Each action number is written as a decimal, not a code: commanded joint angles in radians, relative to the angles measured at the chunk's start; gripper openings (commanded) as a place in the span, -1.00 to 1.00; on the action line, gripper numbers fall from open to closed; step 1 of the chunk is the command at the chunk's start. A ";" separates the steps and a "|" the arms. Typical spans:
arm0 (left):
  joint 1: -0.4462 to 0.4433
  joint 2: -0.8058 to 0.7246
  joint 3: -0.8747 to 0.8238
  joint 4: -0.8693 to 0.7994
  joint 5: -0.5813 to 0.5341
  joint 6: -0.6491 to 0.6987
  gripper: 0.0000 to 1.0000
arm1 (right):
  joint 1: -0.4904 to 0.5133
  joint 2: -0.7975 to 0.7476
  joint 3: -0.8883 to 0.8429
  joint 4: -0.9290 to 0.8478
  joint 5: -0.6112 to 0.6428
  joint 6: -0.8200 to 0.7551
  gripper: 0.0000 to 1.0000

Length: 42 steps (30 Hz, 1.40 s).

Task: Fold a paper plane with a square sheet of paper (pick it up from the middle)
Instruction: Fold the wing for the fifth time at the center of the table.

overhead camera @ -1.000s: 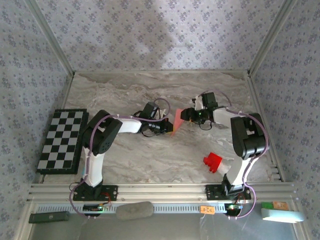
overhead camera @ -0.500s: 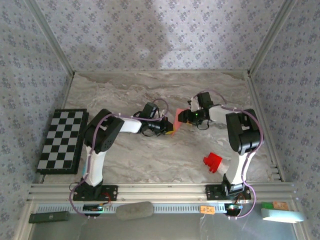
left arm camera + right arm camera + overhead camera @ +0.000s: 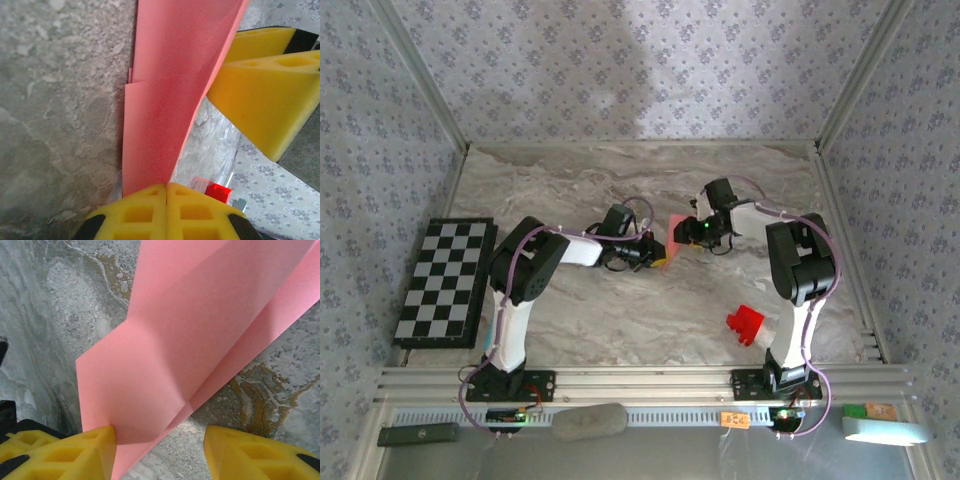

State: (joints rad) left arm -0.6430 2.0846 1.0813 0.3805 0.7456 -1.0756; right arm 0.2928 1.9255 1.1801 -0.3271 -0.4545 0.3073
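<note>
Confirm left hand (image 3: 166, 189) clamped shut on near end of folded salmon-pink paper sheet (image 3: 175, 85), raised over grey marbled worktop (image 3: 570, 190) at centre, long axis running towards open right hand (image 3: 160, 450) straddling far edge.

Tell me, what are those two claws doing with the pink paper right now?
Left gripper shut on paper. Right gripper open, jaws astride the paper. Paper creased, partly folded. Red block well aside, not in the way.
</note>
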 commanded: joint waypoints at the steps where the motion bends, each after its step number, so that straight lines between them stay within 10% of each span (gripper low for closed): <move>1: 0.005 0.020 -0.013 0.032 0.022 -0.012 -1.00 | 0.026 0.072 0.028 -0.042 0.113 0.022 0.07; 42: -0.048 -0.171 0.031 -0.348 -0.254 0.291 -0.28 | 0.104 0.211 0.183 -0.237 0.338 0.192 0.04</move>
State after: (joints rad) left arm -0.6674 1.9522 1.0573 0.1539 0.5652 -0.8856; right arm 0.3946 2.0258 1.3933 -0.5816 -0.1741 0.4835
